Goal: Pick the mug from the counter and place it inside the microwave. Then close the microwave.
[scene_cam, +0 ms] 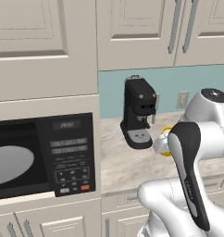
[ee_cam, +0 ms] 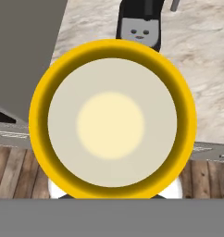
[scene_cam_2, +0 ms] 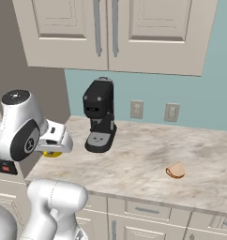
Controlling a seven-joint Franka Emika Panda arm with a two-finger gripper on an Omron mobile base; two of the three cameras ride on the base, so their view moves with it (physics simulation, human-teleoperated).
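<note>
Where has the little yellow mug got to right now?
The mug is up at the robot's hand, off the counter: its rim peeks out beside the arm, between the coffee machine and the microwave.

Yellow mug (ee_cam: 112,120) upright, mouth toward camera, above counter (scene_cam: 127,162) edge.

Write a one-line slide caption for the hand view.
Looking straight down into the yellow mug at the gripper, with the coffee machine on the marbled counter beyond.
</note>
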